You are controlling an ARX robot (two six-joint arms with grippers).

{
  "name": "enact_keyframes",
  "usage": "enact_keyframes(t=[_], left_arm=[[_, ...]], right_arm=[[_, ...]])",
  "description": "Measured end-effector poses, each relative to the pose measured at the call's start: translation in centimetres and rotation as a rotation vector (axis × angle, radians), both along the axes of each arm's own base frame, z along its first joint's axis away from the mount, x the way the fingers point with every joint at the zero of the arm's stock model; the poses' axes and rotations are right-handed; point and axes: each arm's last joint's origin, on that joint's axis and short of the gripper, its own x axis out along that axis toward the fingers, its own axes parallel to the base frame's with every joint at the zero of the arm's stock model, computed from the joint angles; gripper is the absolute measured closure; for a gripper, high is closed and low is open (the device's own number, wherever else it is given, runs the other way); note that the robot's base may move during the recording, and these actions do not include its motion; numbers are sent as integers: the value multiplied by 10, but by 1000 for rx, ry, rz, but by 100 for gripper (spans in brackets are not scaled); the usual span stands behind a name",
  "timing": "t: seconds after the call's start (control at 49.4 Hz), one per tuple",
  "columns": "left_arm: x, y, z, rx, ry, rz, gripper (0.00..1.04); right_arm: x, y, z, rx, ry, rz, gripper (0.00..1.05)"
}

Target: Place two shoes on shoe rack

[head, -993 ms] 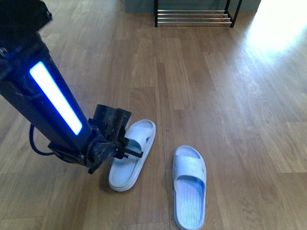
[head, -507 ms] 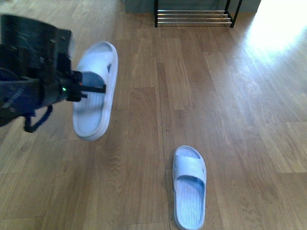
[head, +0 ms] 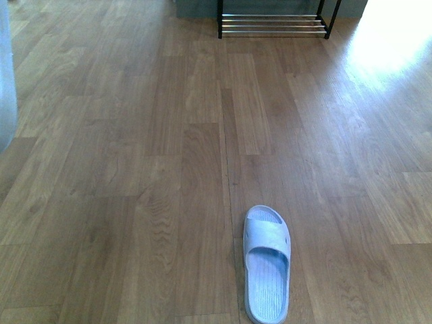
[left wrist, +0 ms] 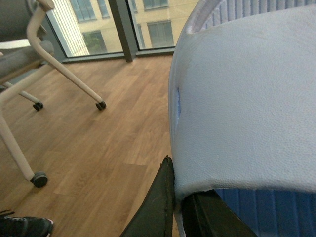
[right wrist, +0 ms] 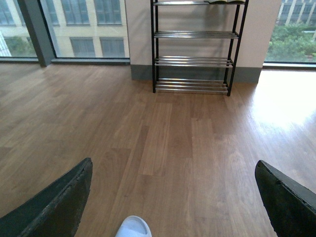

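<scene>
The two shoes are in view. My left gripper (left wrist: 178, 186) is shut on the strap of a pale blue slide sandal (left wrist: 247, 98), which fills most of the left wrist view, held above the floor. A second pale blue slide sandal (head: 267, 270) lies flat on the wood floor near the front; its toe (right wrist: 133, 228) shows below my right gripper (right wrist: 173, 197), which hangs open with nothing between its fingers. The shoe rack (head: 273, 25), black-framed with chrome bars, stands far ahead against the wall (right wrist: 192, 61). Neither arm shows in the front view.
A pale blurred shape (head: 5, 81) sits at the front view's left edge. A white chair frame on castors (left wrist: 64, 74) stands near a glass wall. A dark shoe (left wrist: 24, 227) lies at the corner of the left wrist view.
My left arm lifted the sandal off the floor, carried it up and to the left, and has now left the front view. The other sandal has not moved.
</scene>
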Motion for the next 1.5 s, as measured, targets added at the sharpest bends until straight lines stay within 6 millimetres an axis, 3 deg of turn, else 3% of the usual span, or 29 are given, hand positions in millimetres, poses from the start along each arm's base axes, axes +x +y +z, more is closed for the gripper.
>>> enact_keyframes(t=[0.223,0.304,1.358,1.499], left_arm=[[-60,-16,18,19,-88,18,103],[-73,-15,21,49,-116,72,103],[-76,-15,19,129,-89,81,103],[-76,-15,19,130,-89,79,103]], right_arm=[[0,0,0,0,0,0,9],[0,0,0,0,0,0,9],[1,1,-2,29,32,48,9],[23,7,-5,39,140,96,9]])
